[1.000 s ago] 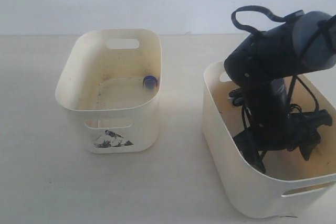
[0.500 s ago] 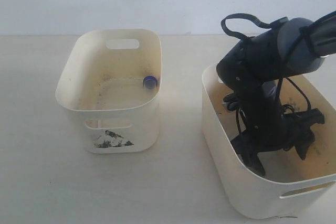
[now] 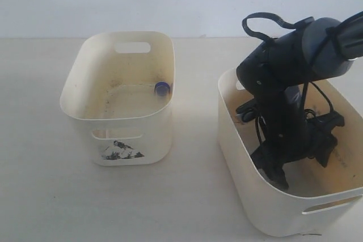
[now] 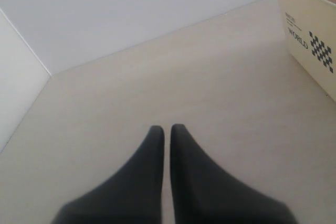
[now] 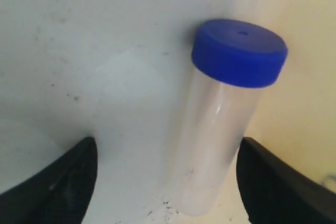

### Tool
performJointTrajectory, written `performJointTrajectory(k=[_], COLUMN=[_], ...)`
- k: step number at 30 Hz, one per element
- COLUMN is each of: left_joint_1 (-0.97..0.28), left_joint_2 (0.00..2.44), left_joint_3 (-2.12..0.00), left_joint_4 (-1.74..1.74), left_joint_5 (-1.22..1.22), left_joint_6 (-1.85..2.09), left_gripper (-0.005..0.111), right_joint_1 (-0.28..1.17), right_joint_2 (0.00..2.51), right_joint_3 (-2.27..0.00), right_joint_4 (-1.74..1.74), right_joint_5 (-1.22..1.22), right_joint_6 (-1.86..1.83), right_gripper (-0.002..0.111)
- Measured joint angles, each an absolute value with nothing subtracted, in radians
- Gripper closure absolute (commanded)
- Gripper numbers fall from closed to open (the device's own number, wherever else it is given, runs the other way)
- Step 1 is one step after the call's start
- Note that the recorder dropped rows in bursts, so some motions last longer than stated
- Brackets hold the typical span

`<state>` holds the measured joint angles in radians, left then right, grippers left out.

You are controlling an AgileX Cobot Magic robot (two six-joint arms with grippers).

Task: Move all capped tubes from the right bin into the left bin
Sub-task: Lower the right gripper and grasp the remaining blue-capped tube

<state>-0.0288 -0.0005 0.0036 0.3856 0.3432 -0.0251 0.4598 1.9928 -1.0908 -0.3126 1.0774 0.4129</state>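
Observation:
The left bin [image 3: 122, 118], with its black sticker, holds one blue-capped tube [image 3: 162, 88] against its right wall. My right arm reaches down into the plain right bin [image 3: 249, 194], where my right gripper [image 3: 302, 169] stands open. In the right wrist view a clear tube [image 5: 218, 140] with a blue cap [image 5: 239, 51] lies on the bin floor along the wall, between the spread fingers of the right gripper [image 5: 167, 148] and untouched by them. The other tubes are hidden. My left gripper [image 4: 164, 128] is shut on nothing, well above the bare table.
A cream bin wall with black print [image 4: 310, 30] stands near the left gripper. The right arm and its cables [image 3: 283, 89] fill much of the right bin. Open tabletop [image 3: 195, 157] separates the two bins.
The right arm has shifted a little to the left inside the right bin, its gripper still open. The tube in the left bin has not moved.

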Motion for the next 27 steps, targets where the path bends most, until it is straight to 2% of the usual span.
performJointTrajectory(k=[3,8,11,12,27], left_joint_1=[-0.029,-0.029,-0.029,-0.029,-0.029], left_joint_2=[0.000,0.000,0.000,0.000,0.000], left_joint_3=[0.004,0.004,0.004,0.004,0.004], left_joint_4=[0.386,0.386,0.386,0.386,0.386], left_joint_5=[0.343,0.343,0.343,0.343,0.343], left_joint_6=[-0.025,-0.025,-0.025,-0.025,-0.025], left_gripper=[0.102,0.102,0.102,0.102,0.102], right_joint_1=[0.460,0.460,0.460,0.460,0.451], right_joint_2=[1.993,1.993,1.993,1.993,1.993], right_joint_3=[-1.091,-1.091,-1.090,-1.090,-1.090], right_joint_4=[-0.305,-0.250,-0.232,-0.232,-0.204], right_joint_5=[1.079,1.052,1.047,1.047,1.047], right_joint_6=[0.391,0.351,0.351,0.351,0.321], right_gripper=[0.046,0.075,0.096,0.108,0.108])
